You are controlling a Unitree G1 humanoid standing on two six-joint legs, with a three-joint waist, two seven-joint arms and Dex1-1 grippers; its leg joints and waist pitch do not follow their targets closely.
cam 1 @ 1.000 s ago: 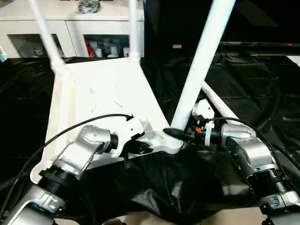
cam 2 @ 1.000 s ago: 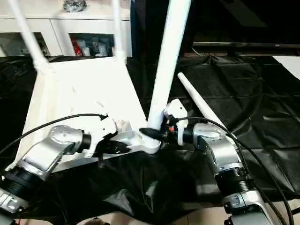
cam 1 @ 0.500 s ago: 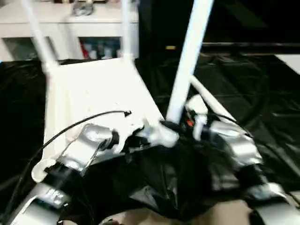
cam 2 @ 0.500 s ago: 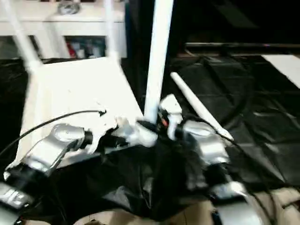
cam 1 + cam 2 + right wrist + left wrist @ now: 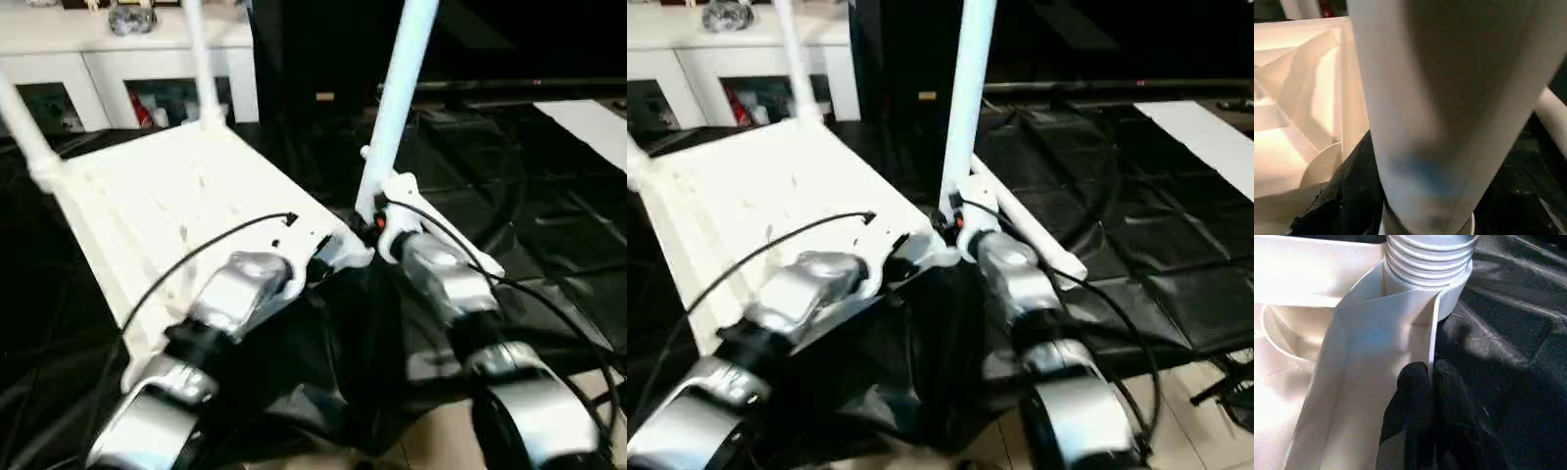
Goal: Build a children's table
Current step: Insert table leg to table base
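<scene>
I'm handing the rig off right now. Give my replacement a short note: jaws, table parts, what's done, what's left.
Left gripper: jaws shut on a thin rib of the upturned tabletop, near its corner socket.
Right gripper: jaws around the near upright leg, just above that socket.
Done: two far legs stand in their sockets; the near leg stands in its own, seating unconfirmed.
Left: fourth leg lies loose on the black sheet; one corner has no leg yet.
</scene>
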